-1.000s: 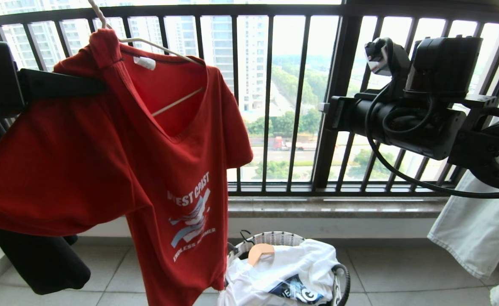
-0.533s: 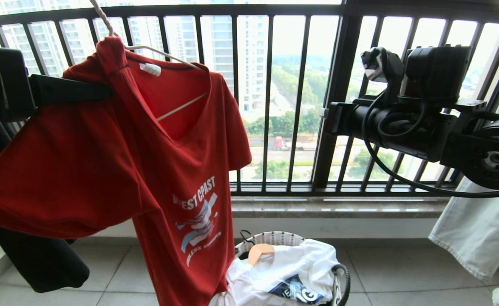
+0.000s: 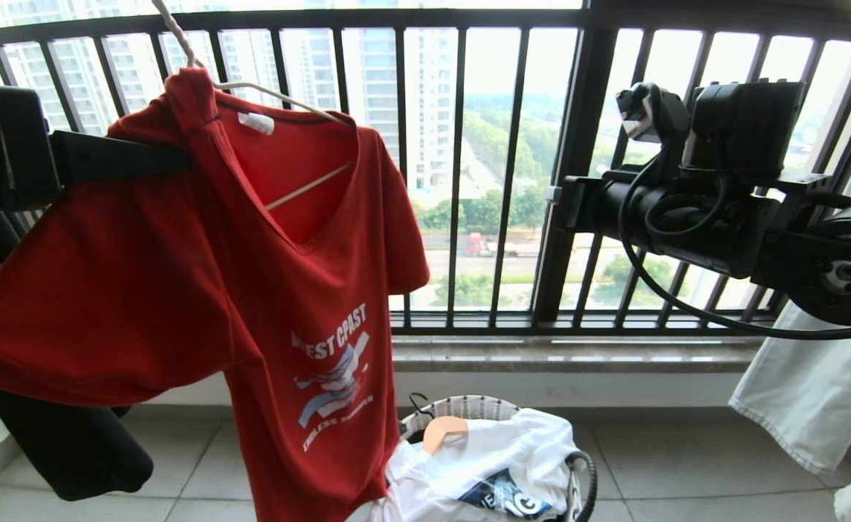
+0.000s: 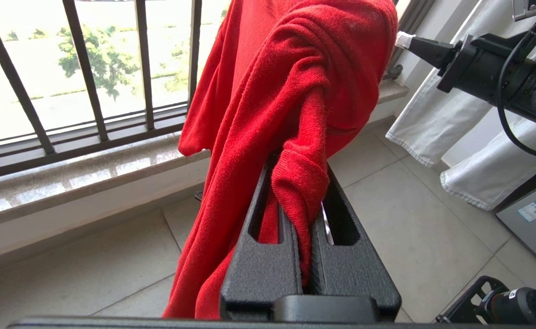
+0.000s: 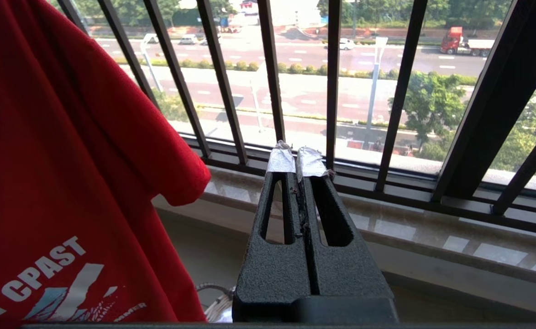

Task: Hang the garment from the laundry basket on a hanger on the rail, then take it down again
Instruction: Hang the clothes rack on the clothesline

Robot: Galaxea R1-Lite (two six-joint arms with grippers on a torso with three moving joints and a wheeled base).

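The red garment (image 3: 201,290) hangs on the cream wire hanger (image 3: 270,90), whose hook runs up out of the head view; the rail is out of view. My left gripper (image 3: 179,156) reaches in level from the left and is shut on a bunched fold of the garment's shoulder (image 4: 295,173), which hides its tips. My right gripper (image 3: 552,194) is held level to the right of the garment, apart from it. Its taped fingertips (image 5: 281,160) are pressed together with nothing between them. The laundry basket (image 3: 469,404) stands on the floor below.
A white printed shirt (image 3: 498,457) and a wooden hanger (image 3: 443,429) lie in the basket. A dark barred window railing (image 3: 578,181) and stone sill (image 3: 578,355) close the far side. A black garment (image 3: 70,442) hangs at left and pale cloth (image 3: 810,377) at right.
The garment with my left gripper has drifted slightly right and down. My right arm has sunk a little. Both grips are unchanged.
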